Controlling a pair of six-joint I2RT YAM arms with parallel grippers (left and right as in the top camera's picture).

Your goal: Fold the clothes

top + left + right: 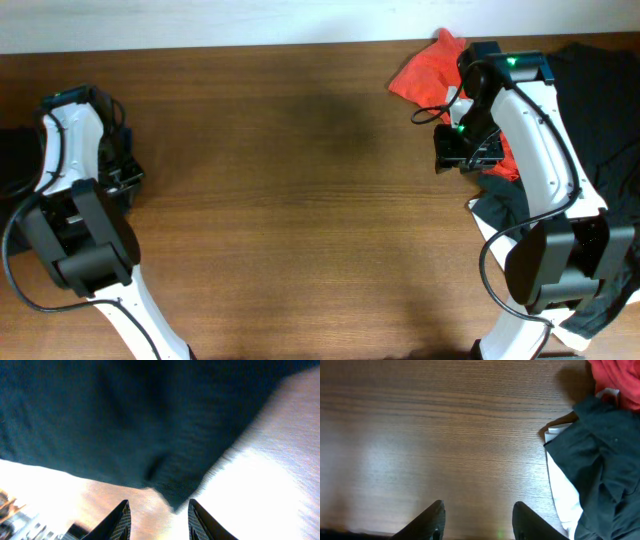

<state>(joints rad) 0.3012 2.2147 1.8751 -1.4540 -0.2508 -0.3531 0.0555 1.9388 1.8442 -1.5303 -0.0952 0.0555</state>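
Observation:
A pile of clothes lies at the table's right end: a red garment (428, 68) at the back and dark garments (600, 110) beside and in front of it. In the right wrist view I see the red garment (615, 382), a dark garment (600, 455) and a white one (565, 492) under it. My right gripper (477, 510) is open and empty above bare wood, left of the pile; it also shows in the overhead view (465, 150). My left gripper (157, 512) is open at the table's far left, close over a dark garment (125, 420); the overhead view shows it too (115, 165).
The wooden table (290, 190) stretches between the two arms. A dark cloth (15, 160) lies at the far left edge by the left arm. A pale wall runs along the back edge.

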